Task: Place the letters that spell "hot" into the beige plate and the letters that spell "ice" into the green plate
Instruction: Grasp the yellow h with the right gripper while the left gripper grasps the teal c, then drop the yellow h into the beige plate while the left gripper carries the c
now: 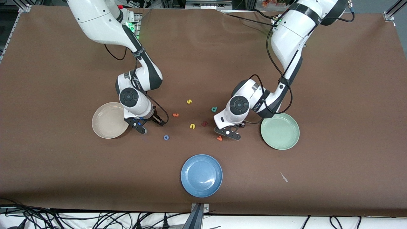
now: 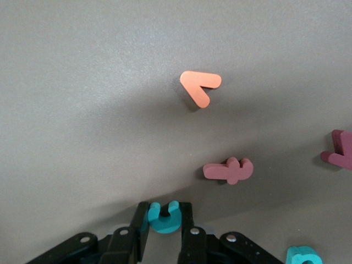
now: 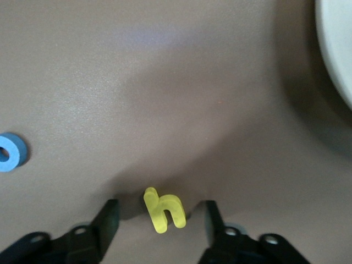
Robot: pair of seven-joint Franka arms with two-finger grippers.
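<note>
In the left wrist view my left gripper (image 2: 165, 219) is shut on the teal c (image 2: 164, 217), both fingers pressing its sides, low over the table. In the front view this gripper (image 1: 227, 133) is beside the green plate (image 1: 279, 131), and the c is hidden under it. My right gripper (image 3: 159, 217) stands open around the yellow h (image 3: 164, 210), with a gap on each side. It (image 1: 144, 127) is low beside the beige plate (image 1: 109, 120). The blue o (image 1: 166, 137) lies near it. An orange letter (image 1: 219, 138) lies by the left gripper, another (image 1: 175, 114) nearer the right gripper.
A yellow s (image 1: 189, 101), a teal d (image 1: 214, 109), a yellow n (image 1: 192, 126) and a dark red letter (image 1: 204, 123) lie between the two grippers. A blue plate (image 1: 201, 175) sits nearer the front camera. A second dark red letter (image 2: 228, 170) shows near the left gripper.
</note>
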